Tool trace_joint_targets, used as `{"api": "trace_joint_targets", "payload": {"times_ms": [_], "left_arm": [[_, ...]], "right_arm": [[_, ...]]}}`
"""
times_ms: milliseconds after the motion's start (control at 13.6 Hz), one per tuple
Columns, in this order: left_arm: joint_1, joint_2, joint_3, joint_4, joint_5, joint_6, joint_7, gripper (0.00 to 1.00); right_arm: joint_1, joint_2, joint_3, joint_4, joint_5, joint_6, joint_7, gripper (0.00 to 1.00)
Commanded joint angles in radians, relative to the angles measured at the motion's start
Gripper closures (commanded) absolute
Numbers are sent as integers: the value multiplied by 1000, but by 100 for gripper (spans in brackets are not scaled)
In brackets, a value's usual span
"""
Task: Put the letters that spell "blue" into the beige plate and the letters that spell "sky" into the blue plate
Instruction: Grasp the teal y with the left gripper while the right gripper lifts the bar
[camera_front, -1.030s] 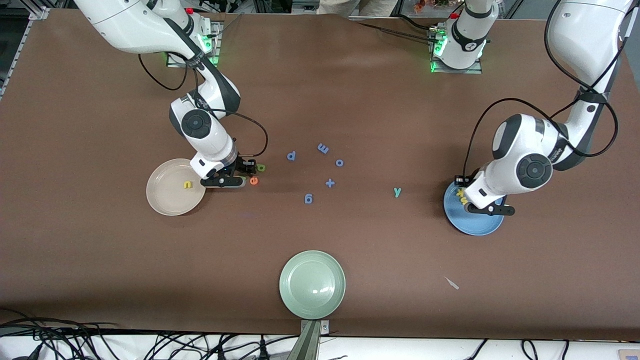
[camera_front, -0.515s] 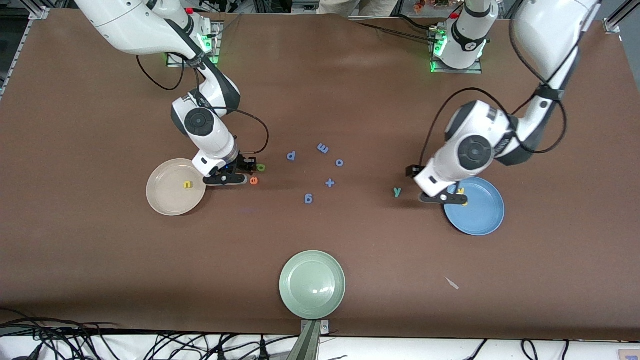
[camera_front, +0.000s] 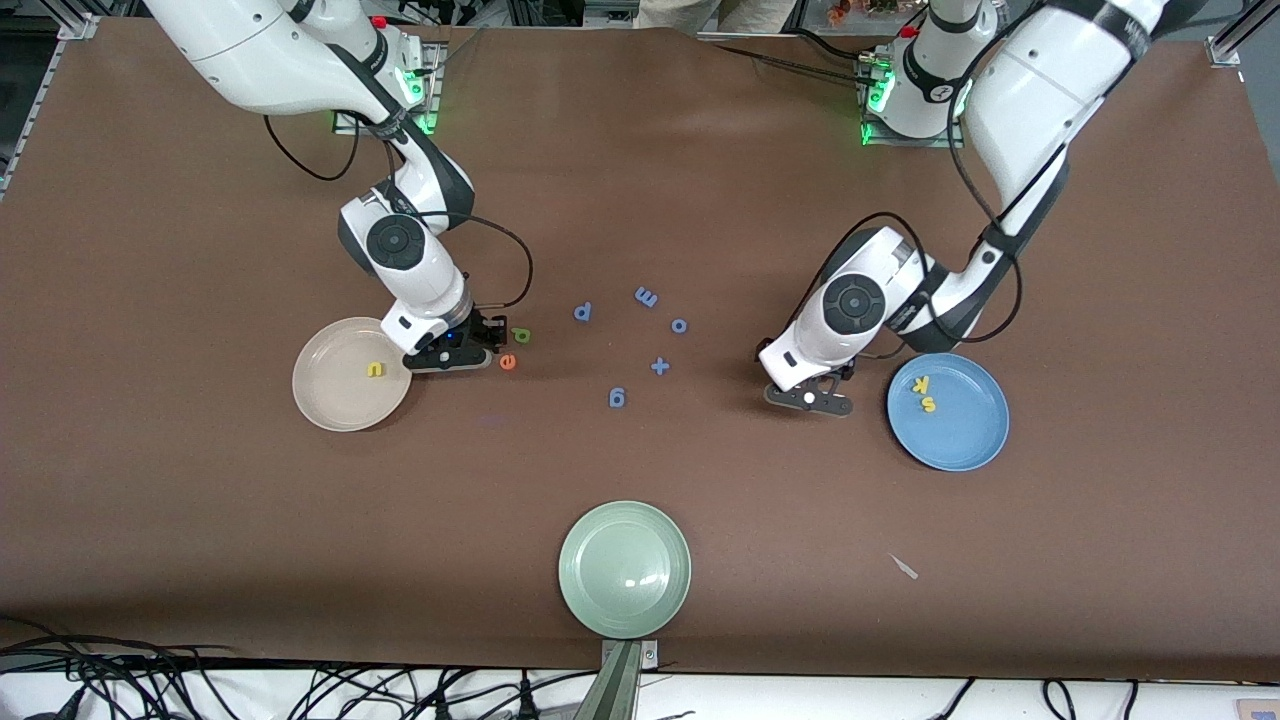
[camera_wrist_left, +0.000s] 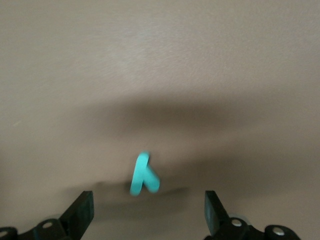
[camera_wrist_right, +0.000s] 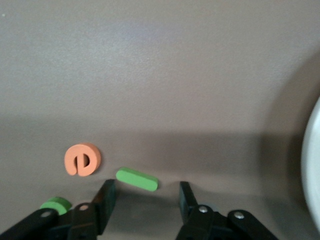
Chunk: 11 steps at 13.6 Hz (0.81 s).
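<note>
The beige plate holds the yellow "u". Beside that plate my right gripper hangs low and open. The light green "l" lies just ahead of its fingertips. The orange "e" and green "b" lie close by on the table. The blue plate holds the yellow "k" and "s". My left gripper is open over the teal "y", which the front view hides.
A pale green plate sits near the front edge. Several blue letters lie mid-table, among them "p", "m", "o" and "g". A small white scrap lies on the table nearer the camera than the blue plate.
My left arm swung from over the blue plate to over the "y", its gripper opening; "k" and "s" now lie uncovered in the plate. The right gripper barely moved.
</note>
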Motion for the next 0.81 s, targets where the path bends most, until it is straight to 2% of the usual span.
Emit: {"api": "trace_joint_targets", "payload": {"times_ms": [0,74,147,294,368,515,588,662,736], "left_arm": [[1,27,4,24,58,24,10,14],[1,27,4,23,58,24,10,19],[1,25,4,20,58,22,7,19],[5,19,3,5,58,22,10,19],[7,16,3,2,58,18,11,23],[8,4,1,-7,58,13,16,35],[10,2,1,-16,58,11,16,37],[14,-4,-1,-21,58,11,16,44],[16,-7,-2,-23,58,10,16,59]], "right_arm": [[-2,13,-7,-8,-27,34,16,44],[-2,14,-7,-8,-25,34,17,46],[-2,13,-7,-8,-27,32,17,46],[-2,13,-7,-8,-25,32,17,54],[-2,13,-7,-8,-25,32,17,57],[-2,13,-7,-6,-27,32,17,61],[-2,13,-7,-6,-25,32,17,62],[-2,13,-7,-6,-25,32,17,62],[-2,13,-7,-5,-25,32,17,62]]}}
